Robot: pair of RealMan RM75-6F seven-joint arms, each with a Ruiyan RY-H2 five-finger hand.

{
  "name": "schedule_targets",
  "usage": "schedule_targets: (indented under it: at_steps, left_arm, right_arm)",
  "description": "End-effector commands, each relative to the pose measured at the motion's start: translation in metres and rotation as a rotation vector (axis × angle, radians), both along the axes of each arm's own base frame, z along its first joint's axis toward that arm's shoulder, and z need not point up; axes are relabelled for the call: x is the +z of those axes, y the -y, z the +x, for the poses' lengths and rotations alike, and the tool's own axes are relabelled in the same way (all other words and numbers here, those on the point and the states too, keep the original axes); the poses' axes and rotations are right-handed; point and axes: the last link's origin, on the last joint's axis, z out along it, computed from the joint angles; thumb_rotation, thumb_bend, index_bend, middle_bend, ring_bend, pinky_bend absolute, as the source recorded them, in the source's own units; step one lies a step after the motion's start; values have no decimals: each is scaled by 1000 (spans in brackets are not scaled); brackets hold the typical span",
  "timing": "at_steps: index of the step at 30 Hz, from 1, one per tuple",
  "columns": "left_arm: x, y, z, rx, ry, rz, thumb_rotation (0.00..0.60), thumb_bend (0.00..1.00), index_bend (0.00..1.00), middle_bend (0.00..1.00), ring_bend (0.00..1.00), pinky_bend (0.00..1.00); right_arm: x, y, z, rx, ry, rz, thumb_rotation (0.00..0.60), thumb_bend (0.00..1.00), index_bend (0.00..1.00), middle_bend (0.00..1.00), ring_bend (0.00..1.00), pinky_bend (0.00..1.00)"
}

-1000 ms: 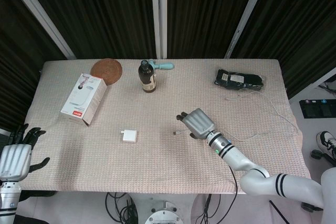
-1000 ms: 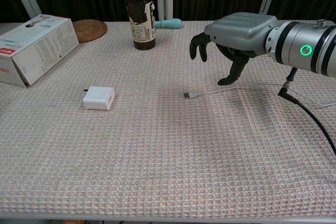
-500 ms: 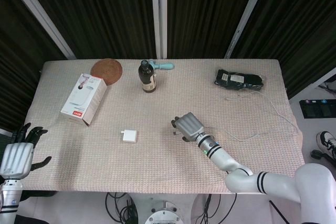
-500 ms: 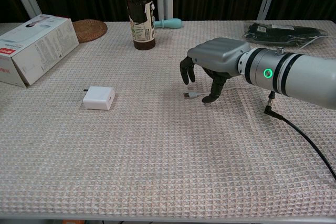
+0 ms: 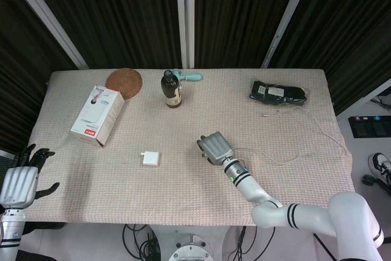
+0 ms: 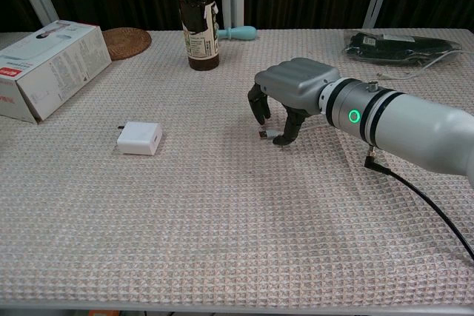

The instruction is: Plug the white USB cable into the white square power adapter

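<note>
While fingers curl down, right hand [image 6: 292, 94] seemingly pinches USB cable [image 6: 264, 135] plug beneath.

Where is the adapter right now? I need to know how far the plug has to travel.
The adapter lies on the table left of centre in both views, apart from the right hand, with the box behind it to the left.

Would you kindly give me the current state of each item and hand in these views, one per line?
white square power adapter: lying flat, nothing plugged in.
white USB cable: on the cloth, plug end under the right hand.
right hand: fingers curled down around the plug; grip not confirmed.
left hand: off the table edge, fingers apart, holding nothing.
brown bottle: upright, capped.
white box: lying on its side, closed.
</note>
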Motion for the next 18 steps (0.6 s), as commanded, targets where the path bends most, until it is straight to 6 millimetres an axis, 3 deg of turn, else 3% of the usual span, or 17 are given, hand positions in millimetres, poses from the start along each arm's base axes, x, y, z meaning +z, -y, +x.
schedule_targets:
  at_steps: [1,8,18]
  left_arm:
    - [0,0,0,-1,2,-1,600,125,235,174,34,15]
    - [0,0,-2,-2,6,0,600,125,235,174,34,15]
    - [0,1,-4,-2,10,-1,600,125,235,174,34,14]
  right_arm:
    - [-2,-1,0,-6,-6,-2,600,157,507,408,683,902]
    - [-4,-3,-1,-29,-20,-5,600,230,497,403,682,901]
    - [-5,-5,-1,-48,-23,-11,600,256,498,406,682,900]
